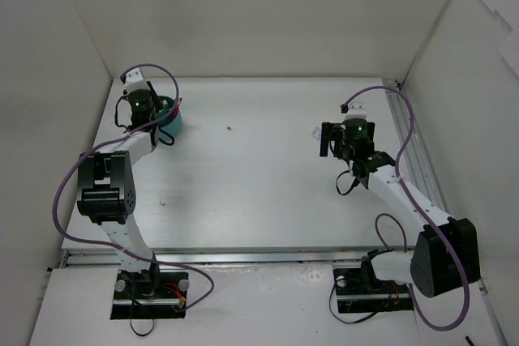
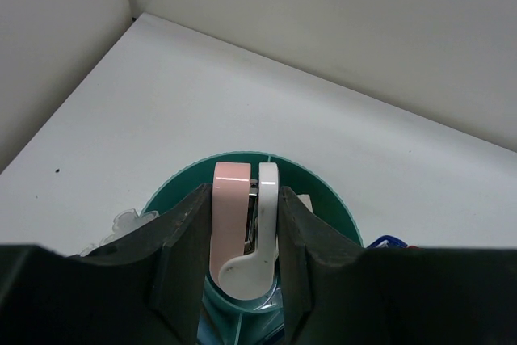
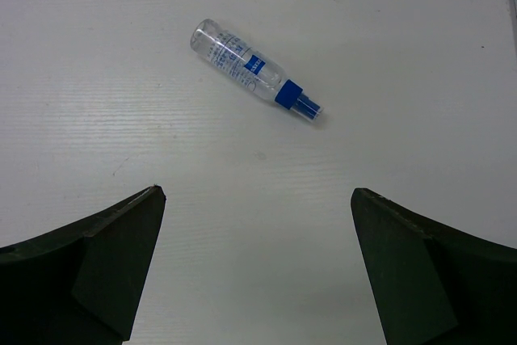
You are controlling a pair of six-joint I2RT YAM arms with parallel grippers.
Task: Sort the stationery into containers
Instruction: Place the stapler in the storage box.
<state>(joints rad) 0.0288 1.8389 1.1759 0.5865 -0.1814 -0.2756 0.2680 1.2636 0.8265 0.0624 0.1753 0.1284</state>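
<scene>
White table (image 3: pixel 121 78), blue-labelled tube (image 3: pixel 254 70), lettering unreadable

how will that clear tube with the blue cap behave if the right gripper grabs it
The tube lies on its side and looks round, so a sideways nudge would probably roll it. Its clear smooth wall may slip in the open right gripper. It looks see-through, so likely light.

White table (image 1: pixel 259 192) carries teal cup (image 1: pixel 173 124) — and tube (image 3: pixel 255 71).

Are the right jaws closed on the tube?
No, the jaws of the right gripper stand open; the tube lies free on the table.
</scene>
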